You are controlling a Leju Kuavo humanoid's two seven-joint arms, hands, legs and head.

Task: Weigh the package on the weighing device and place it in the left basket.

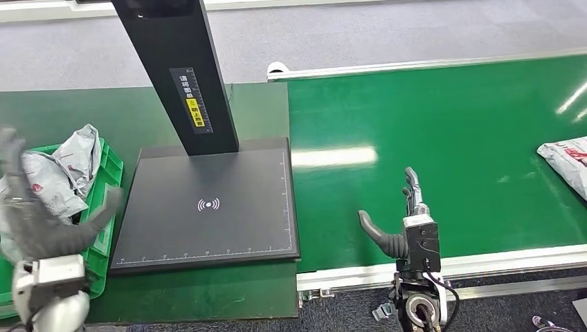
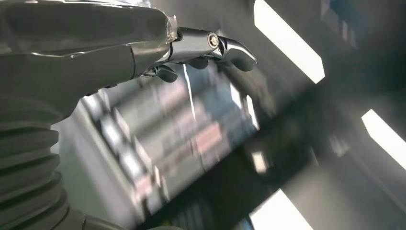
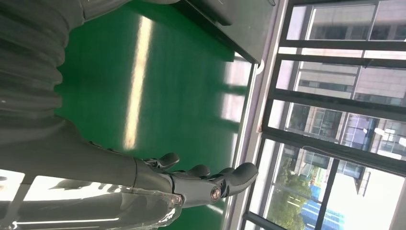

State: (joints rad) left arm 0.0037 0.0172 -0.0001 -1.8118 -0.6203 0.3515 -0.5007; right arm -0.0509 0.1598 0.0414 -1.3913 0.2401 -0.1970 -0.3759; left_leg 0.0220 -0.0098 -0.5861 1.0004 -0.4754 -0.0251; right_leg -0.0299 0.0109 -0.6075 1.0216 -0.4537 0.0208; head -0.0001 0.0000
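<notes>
Package: grey bag [image 1: 59, 166] lies crumpled in the green basket [image 1: 111, 162], left of the scale. I judge it's the one to be weighed and binned, but can't confirm.
Scale: black plate [image 1: 214, 207] bare, nothing on it. Post [image 1: 176, 69] rises from its far edge.
Progress: looks like the drop-off is done or nearly done, since the bag is in the basket and the plate is free. Whether it was weighed, the pictures don't say.
Left hand: mine [image 1: 41, 214] hovers over the basket's near side, blurred in the head view. Fingers spread, gripping nothing that I can see. Left wrist view is blurred too, fingertips [image 2: 234, 48] extended with nothing between them.
Right hand: mine [image 1: 405, 218] sits over the green belt [image 1: 450, 131] near its front edge, fingers straight and apart, thumb out, empty.
Next bag: white one [image 1: 567, 162] on the belt at far right, well apart from my right hand.
Edges: belt's front rail just under my right wrist. The post stands between the basket and the belt.
Room: open belt between my right hand and the white bag. Left hand is close to the basket's wall.
</notes>
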